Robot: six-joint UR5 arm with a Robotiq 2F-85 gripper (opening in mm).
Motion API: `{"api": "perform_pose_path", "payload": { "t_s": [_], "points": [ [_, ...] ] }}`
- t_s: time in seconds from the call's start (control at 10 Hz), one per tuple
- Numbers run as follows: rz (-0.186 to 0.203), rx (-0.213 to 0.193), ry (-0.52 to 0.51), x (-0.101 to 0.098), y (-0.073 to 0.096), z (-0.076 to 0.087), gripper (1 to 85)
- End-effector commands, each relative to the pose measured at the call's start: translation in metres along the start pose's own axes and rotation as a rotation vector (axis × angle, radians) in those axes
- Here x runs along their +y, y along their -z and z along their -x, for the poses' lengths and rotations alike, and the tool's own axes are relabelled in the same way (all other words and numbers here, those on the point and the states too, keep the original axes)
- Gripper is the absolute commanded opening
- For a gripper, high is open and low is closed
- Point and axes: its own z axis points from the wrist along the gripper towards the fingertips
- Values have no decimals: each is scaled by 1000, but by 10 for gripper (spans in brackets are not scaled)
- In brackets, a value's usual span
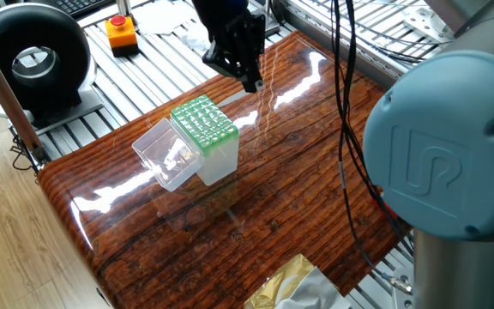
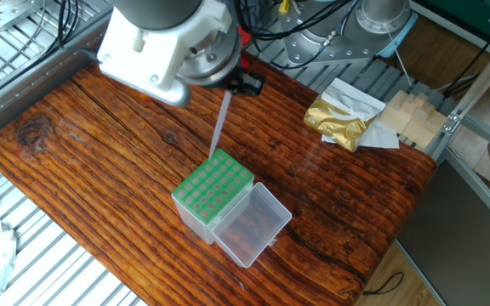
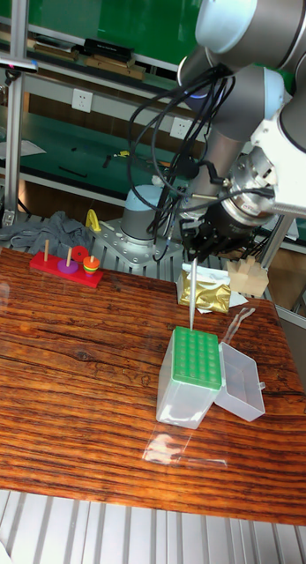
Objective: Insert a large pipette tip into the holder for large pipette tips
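The large pipette tip [image 2: 220, 123] hangs almost upright from my gripper [image 2: 229, 86], which is shut on its top end. Its point is just above the far edge of the green grid top of the holder [image 2: 213, 187]. The holder's clear lid [image 2: 251, 223] lies open beside the box. In the tall fixed view the large pipette tip [image 3: 191, 295] ends right over the back rows of the holder [image 3: 194, 357], below my gripper [image 3: 198, 252]. In one fixed view my gripper [image 1: 247, 75] is behind the holder [image 1: 202, 120], and the clear tip is hard to make out.
A gold foil bag [image 2: 340, 115] and wooden blocks [image 2: 411, 115] lie at the table's far right. A red ring toy [image 3: 67, 264] stands at the left. Off the table are an orange stop button [image 1: 121, 33] and a round black device [image 1: 33, 60]. Cables hang near the arm.
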Motion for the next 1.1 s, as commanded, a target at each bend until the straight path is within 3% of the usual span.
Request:
{"api": "perform_pose_path", "payload": {
  "t_s": [0.0, 0.2, 0.6, 1.0],
  "points": [
    [36, 30, -20, 9, 5, -17, 10],
    [74, 52, -31, 17, 2, -18, 10],
    [132, 146, -41, 25, 0, -25, 10],
    [140, 146, -42, 27, -4, -20, 10]
  ]
}}
